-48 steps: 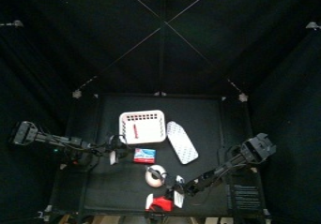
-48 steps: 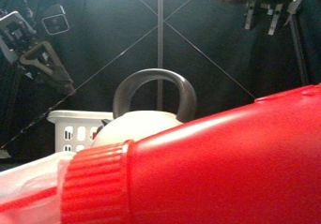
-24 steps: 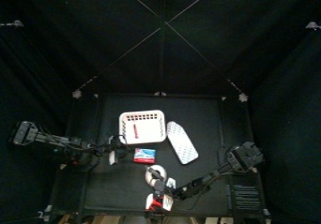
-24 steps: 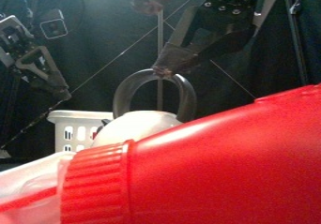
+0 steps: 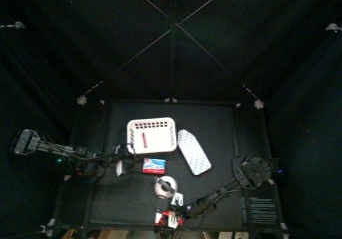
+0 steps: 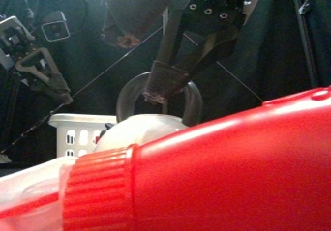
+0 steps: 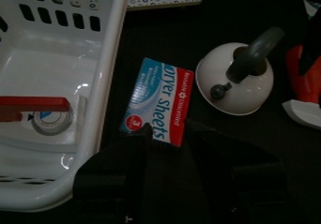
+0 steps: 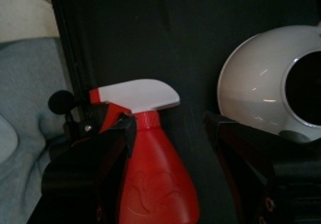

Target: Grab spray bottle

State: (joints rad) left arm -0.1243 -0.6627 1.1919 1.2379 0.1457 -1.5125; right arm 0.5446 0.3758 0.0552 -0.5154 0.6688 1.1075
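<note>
The spray bottle [image 8: 157,162] lies at the table's front edge, between the wide-open, empty fingers [image 8: 90,167] of the right gripper [image 8: 163,176], untouched. Its lower body is cut off; the left gripper's jaws are indistinct.

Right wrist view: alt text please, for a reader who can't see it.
The right gripper has its two black jaws spread wide on either side of the red spray bottle, whose white trigger head points to the left of the image; the jaws are not closed on it. Beside it on the black table sits a round white kettle-like object with a dark handle.
</note>
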